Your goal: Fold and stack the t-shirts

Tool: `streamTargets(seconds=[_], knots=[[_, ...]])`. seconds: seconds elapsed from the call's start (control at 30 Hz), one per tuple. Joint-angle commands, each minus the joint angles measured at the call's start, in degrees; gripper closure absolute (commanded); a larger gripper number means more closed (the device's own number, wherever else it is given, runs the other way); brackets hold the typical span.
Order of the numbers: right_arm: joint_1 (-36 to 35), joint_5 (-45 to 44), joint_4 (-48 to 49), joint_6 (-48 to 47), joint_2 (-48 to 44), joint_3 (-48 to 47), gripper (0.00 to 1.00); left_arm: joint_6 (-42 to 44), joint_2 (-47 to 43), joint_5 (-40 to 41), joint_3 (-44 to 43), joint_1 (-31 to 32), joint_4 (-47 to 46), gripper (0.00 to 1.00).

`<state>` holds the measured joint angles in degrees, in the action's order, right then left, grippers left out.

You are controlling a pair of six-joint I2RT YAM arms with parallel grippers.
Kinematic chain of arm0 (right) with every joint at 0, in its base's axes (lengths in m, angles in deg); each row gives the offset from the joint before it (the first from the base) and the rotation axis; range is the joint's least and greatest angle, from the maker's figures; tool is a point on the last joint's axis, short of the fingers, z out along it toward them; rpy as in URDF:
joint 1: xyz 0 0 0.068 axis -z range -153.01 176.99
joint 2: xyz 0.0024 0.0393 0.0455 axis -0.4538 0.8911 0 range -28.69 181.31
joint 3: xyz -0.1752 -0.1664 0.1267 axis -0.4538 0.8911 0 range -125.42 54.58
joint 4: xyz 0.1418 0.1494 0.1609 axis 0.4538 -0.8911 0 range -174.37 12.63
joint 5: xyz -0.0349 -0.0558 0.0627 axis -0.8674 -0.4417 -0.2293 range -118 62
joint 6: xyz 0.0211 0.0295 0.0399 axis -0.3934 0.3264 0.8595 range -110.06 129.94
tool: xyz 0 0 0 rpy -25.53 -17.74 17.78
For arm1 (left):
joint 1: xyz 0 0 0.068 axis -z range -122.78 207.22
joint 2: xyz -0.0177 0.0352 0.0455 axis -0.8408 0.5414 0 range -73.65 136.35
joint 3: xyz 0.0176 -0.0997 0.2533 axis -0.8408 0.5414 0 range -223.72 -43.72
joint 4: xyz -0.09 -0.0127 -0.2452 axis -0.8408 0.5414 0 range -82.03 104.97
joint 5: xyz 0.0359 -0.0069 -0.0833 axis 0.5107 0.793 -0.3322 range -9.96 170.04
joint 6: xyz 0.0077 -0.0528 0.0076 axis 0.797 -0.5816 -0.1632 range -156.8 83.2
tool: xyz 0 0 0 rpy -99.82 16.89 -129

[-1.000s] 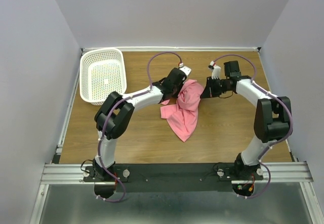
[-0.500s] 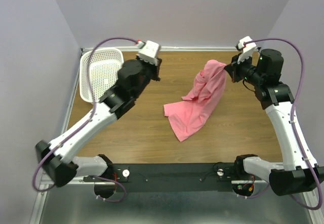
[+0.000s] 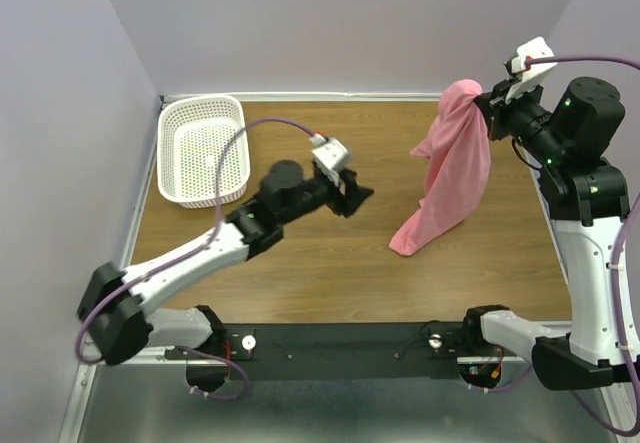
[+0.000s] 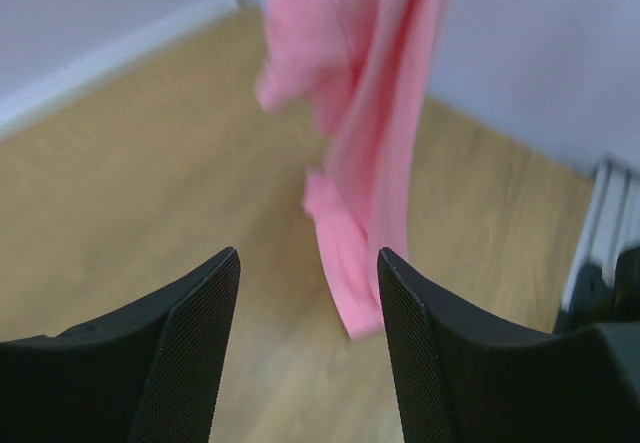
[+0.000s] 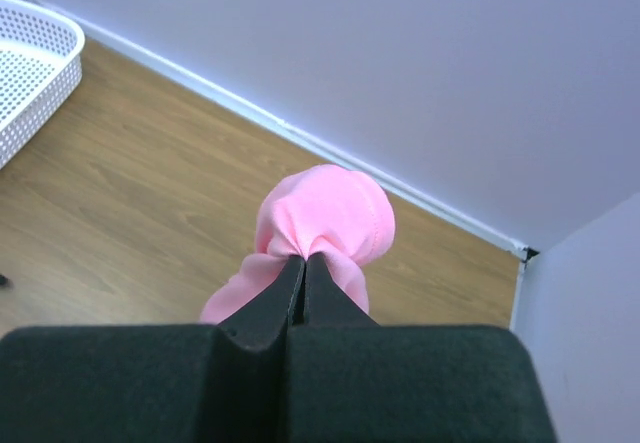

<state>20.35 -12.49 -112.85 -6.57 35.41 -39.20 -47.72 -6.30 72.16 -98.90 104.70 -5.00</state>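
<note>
Pink t-shirt [image 3: 455, 163], limp, light, hangs bunched from right pincer [image 3: 485, 113], which is clamped on a fold, its lower end near the table [image 3: 300, 263]. Left pincer [image 3: 358, 193] spread wide, empty. Probably best to grasp the dangling bottom corner.

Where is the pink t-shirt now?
In the top view the t-shirt hangs over the right rear of the table, its bunched top pinched in the shut right gripper; the open left gripper is apart on its left.

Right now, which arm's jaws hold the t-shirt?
The right arm: jaws shut on the t-shirt, which hangs below. The left arm has jaws open, empty, clear of the cloth.
</note>
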Motion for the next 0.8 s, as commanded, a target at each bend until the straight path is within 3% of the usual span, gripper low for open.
streamTargets(seconds=[0.0, 0.27, 0.53, 0.63, 0.77], knots=[[0.39, 2.33, -3.54, 0.34, -0.46, 1.23, 0.99, -2.00, 7.87, -5.66, 3.67, 3.49, -7.85, 0.34], [0.48, 5.24, -6.08, -5.98, -5.21, 4.30, 0.99, 10.62, 19.21, 2.59, -1.24, 4.28, -13.12, 0.33], [0.48, 3.39, -8.64, -9.15, -6.88, 2.99, 1.00, 23.39, 24.32, 0.14, -2.30, 4.28, -21.48, 0.33], [0.39, 1.63, -8.90, -10.55, -7.49, 2.90, 0.99, 24.71, 23.10, -4.75, -2.39, 3.85, -22.18, 0.33], [0.39, 3.64, -9.16, -10.47, -7.76, 4.21, 0.99, 24.11, 21.60, -20.64, -3.53, 3.84, -22.36, 0.33]])
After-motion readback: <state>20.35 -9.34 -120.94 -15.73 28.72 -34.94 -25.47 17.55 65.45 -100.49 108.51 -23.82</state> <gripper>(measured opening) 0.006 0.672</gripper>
